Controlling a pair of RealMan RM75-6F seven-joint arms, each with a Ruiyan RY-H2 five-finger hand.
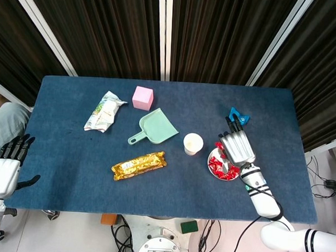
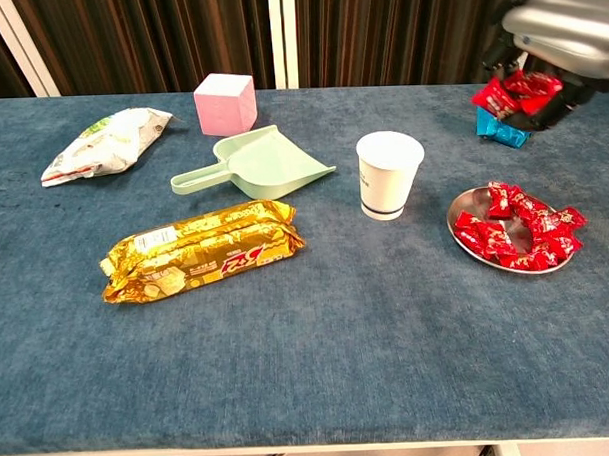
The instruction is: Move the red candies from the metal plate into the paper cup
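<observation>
A round metal plate [image 2: 466,242] [image 1: 212,157] holds several red candies [image 2: 518,235] [image 1: 222,168] right of the white paper cup [image 2: 389,174] [image 1: 192,144]. High above the plate, my right hand [image 2: 566,29] [image 1: 236,146] grips a few red candies [image 2: 516,93] under its fingers. It hangs to the right of the cup. In the head view the raised hand covers the plate's far right part. Beyond the table's left edge, my left hand [image 1: 5,166] stays open and holds nothing.
A blue wrapped sweet [image 2: 503,128] [image 1: 238,115] lies behind the plate. A mint dustpan [image 2: 256,164], a pink cube [image 2: 225,102], a white-green snack bag [image 2: 105,141] and a gold biscuit pack [image 2: 202,248] lie left of the cup.
</observation>
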